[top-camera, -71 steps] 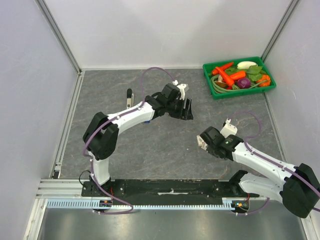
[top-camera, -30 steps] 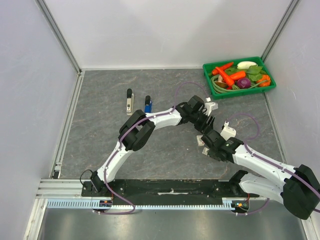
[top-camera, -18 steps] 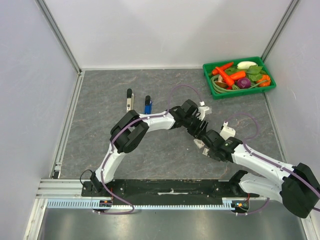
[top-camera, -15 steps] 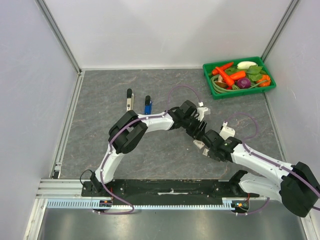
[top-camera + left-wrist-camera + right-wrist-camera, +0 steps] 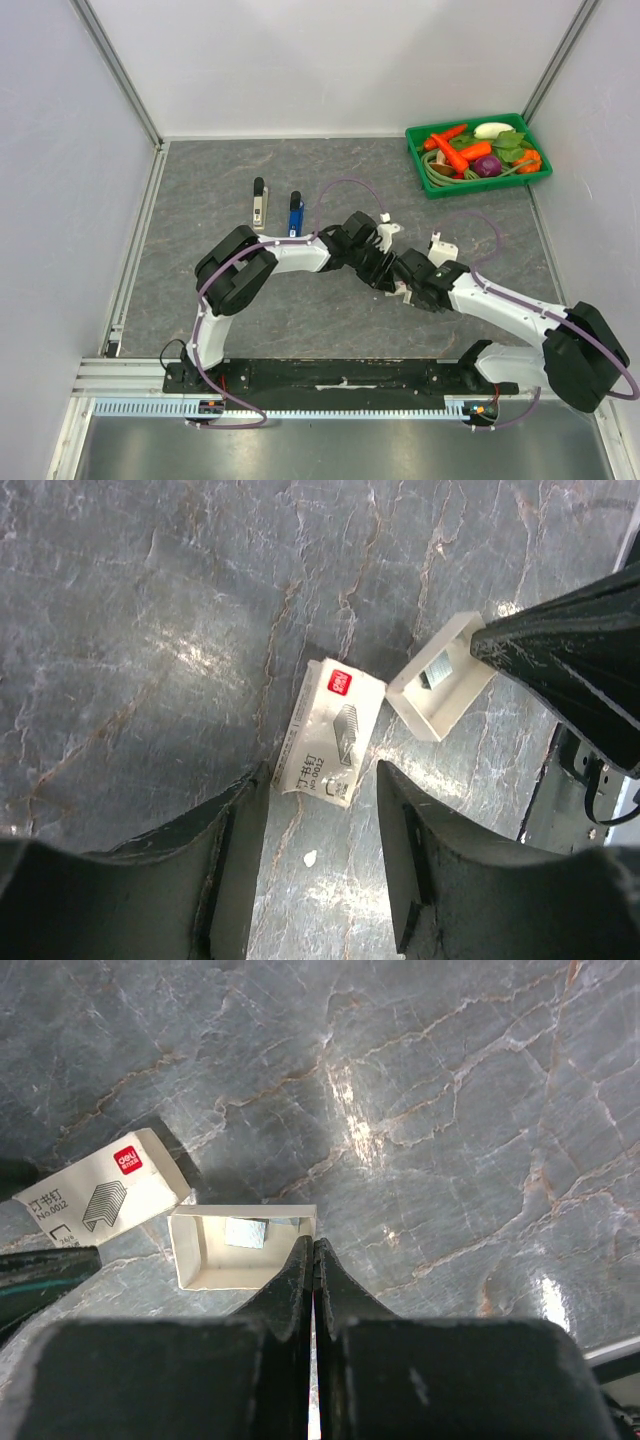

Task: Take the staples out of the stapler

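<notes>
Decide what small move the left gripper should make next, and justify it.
Probably lower and close on the cardboard sleeve. It lies flat between the open fingers of the left gripper, while the right gripper appears shut on the wall of the tray beside it.

We have two arms. Our left arm point(image 5: 290, 255) and our right arm point(image 5: 510, 305) are made of smooth white tubes with fat black joints. A thin purple cable point(image 5: 335, 185) loops along each one. A small white block point(image 5: 383, 222) sits near each wrist. Both arms stand on one long black plate point(image 5: 340, 375). Up close, the fingers point(image 5: 235, 880) of our left gripper point(image 5: 322, 775) are thick and black. Our right gripper point(image 5: 313, 1250) is black too.
</notes>
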Available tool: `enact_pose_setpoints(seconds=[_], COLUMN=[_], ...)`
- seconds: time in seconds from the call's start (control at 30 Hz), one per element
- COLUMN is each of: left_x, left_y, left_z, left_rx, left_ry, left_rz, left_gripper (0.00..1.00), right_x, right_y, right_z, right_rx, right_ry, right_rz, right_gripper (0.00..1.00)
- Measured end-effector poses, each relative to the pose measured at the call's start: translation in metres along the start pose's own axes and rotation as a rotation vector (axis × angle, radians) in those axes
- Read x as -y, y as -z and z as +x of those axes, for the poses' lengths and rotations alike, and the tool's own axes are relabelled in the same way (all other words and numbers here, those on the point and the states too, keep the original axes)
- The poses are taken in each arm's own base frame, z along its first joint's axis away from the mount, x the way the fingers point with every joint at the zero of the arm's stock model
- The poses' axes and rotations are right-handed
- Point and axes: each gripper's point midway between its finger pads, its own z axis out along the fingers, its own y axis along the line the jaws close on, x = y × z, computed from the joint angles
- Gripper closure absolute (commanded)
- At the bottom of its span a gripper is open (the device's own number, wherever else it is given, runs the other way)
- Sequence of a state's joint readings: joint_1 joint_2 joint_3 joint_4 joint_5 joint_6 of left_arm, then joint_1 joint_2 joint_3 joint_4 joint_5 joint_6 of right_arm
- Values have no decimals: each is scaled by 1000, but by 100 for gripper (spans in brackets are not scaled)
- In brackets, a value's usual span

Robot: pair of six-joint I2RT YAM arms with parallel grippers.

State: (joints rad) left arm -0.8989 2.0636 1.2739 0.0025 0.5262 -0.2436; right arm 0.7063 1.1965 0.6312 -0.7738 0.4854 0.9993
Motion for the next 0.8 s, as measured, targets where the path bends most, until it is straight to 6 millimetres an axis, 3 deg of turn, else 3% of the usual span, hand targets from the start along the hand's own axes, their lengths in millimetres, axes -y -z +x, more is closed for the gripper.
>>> enact_pose_setpoints(seconds=[0.4, 0.57, 0.8], left_x=[-12, -17, -12], left_y=[18, 32, 37], left_z=[8, 20, 30], left_rx=[4, -5, -14], left_ry=[24, 86, 183], left_rz=[-92, -141, -142], left_gripper=[50, 51, 62], right_x=[9, 14, 14], right_y=[1, -3, -19], right_z=[-36, -48, -53], right_rx=[71, 90, 76], right_ry=[71, 104, 144], right_rz=[44, 59, 88], right_gripper=[100, 100, 100])
